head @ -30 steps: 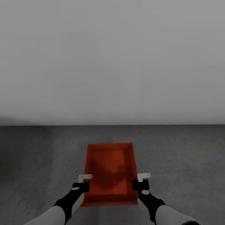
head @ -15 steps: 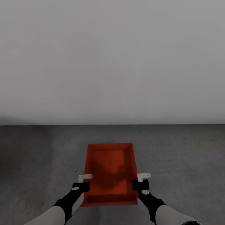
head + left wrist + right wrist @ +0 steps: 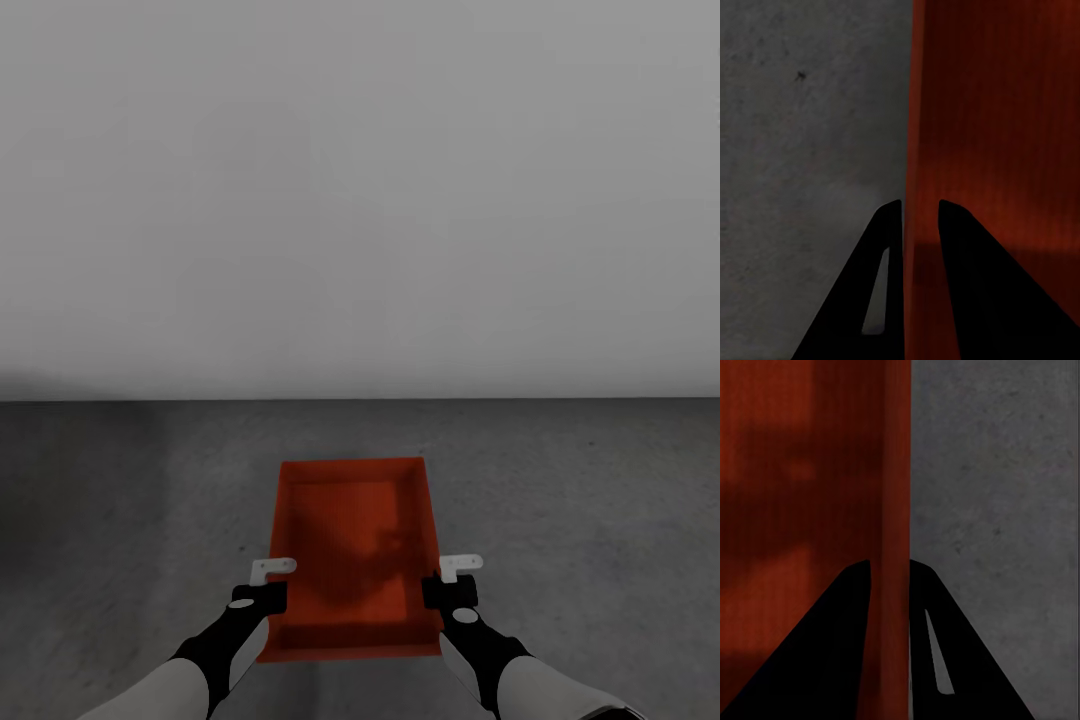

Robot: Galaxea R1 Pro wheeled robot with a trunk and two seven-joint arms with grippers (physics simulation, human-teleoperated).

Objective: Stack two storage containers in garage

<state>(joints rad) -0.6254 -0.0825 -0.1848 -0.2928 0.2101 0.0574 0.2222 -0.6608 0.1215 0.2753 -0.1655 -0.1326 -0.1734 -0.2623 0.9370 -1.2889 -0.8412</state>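
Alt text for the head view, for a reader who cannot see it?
A red-orange storage container is held over the dark grey concrete floor, the left gripper and right gripper each clamped on a long side wall. A plain white-grey wall rises behind.

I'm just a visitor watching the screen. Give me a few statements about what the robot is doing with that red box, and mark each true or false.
1. The storage container is red-orange. True.
2. Both the left gripper and right gripper pinch its side walls. True.
3. The container sits on a wooden table. False: grey concrete floor lies beneath it.
4. A second container is stacked inside it. False: its inside is bare.
5. A plain grey wall stands ahead. True.
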